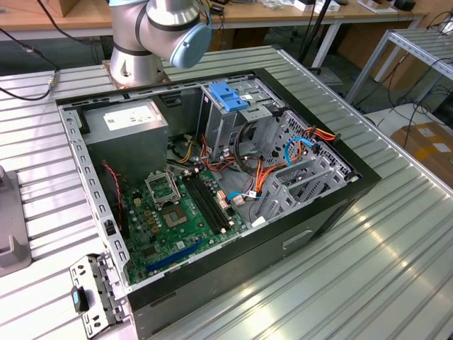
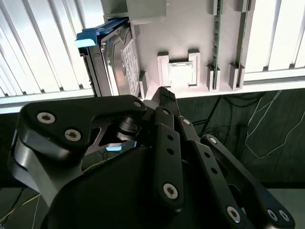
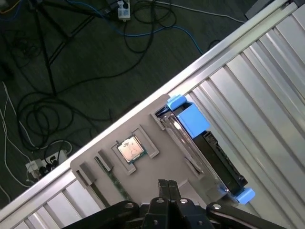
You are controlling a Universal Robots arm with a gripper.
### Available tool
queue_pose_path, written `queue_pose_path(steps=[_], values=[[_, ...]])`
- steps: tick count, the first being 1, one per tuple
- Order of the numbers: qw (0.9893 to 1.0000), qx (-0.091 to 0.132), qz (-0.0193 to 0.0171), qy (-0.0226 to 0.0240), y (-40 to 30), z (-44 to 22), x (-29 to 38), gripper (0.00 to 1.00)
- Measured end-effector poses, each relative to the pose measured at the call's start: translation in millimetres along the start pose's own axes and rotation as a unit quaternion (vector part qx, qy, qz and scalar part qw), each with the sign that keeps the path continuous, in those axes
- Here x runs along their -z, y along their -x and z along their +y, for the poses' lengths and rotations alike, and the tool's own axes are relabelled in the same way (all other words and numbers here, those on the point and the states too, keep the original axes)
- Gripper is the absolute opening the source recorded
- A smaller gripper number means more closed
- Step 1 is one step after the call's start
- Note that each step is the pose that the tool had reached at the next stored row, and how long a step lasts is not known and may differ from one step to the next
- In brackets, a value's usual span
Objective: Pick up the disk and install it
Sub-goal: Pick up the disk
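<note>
The disk stands on its edge in a slot of a grey holder plate, near the table's edge. It is silver-grey metal with a bright blue carrier frame. In the second wrist view the disk shows edge-on with its blue frame at one end. My gripper hovers above the plate, beside the disk and apart from it. Its two black fingers are pressed together with nothing between them. In the second wrist view the gripper ends just short of the plate.
The grey plate also holds a processor chip and a memory stick. Past the table edge lies dark floor with cables. An open computer case lies on the ribbed table, with a drive cage and motherboard inside.
</note>
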State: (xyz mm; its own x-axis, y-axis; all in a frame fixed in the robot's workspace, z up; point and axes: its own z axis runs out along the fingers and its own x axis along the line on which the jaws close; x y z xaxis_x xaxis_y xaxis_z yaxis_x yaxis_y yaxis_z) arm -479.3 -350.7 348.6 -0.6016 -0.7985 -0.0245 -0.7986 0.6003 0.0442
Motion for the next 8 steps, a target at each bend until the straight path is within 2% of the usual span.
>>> queue_pose_path(steps=[4, 8], values=[[0.9998, 0.020, 0.0009, 0.0005, 0.0, 0.0, 0.0, 0.10], [0.9988, 0.049, 0.0022, 0.0012, 0.0, 0.0, 0.0, 0.10]])
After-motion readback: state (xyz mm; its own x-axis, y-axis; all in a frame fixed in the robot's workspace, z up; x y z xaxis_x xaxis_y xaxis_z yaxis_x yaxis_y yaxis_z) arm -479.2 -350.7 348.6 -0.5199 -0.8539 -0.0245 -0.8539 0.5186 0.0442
